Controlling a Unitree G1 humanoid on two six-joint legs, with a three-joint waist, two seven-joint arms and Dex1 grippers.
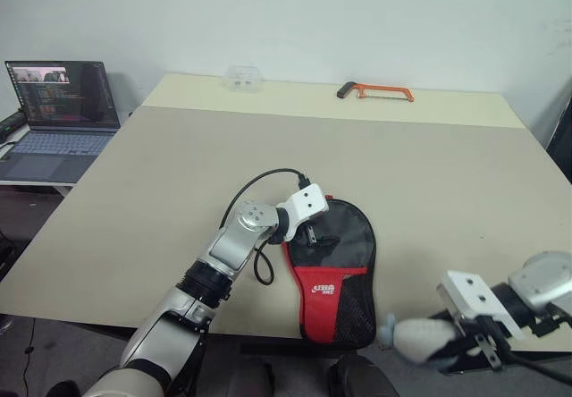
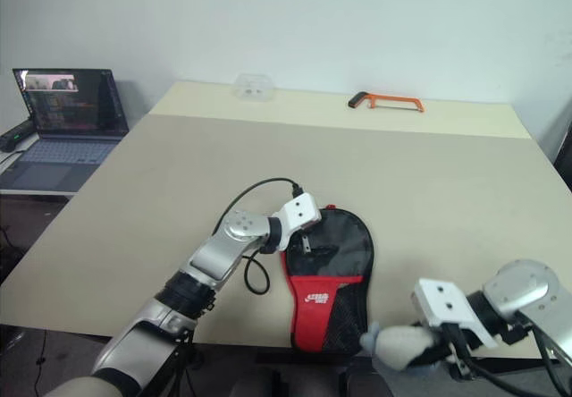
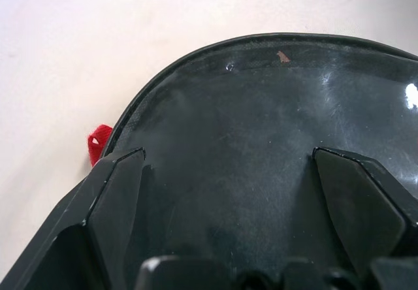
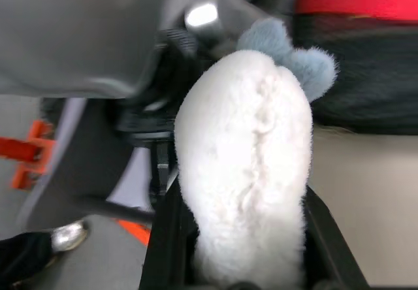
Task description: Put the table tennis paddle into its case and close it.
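Left gripper (image 3: 228, 192) spread wide over case (image 1: 335, 276), probably to pin it. Right gripper (image 1: 465, 343) clamped on plush toy (image 1: 416, 339), off the table edge.

The case (image 1: 332, 272) is showing matt black and red fabric with a mesh patch, and its clear plastic side (image 3: 274, 146) is looking glossy and scuffed. The plush toy (image 4: 245, 185) is looking fluffy white. The desk (image 1: 179, 173) is appearing smooth and matt beige.
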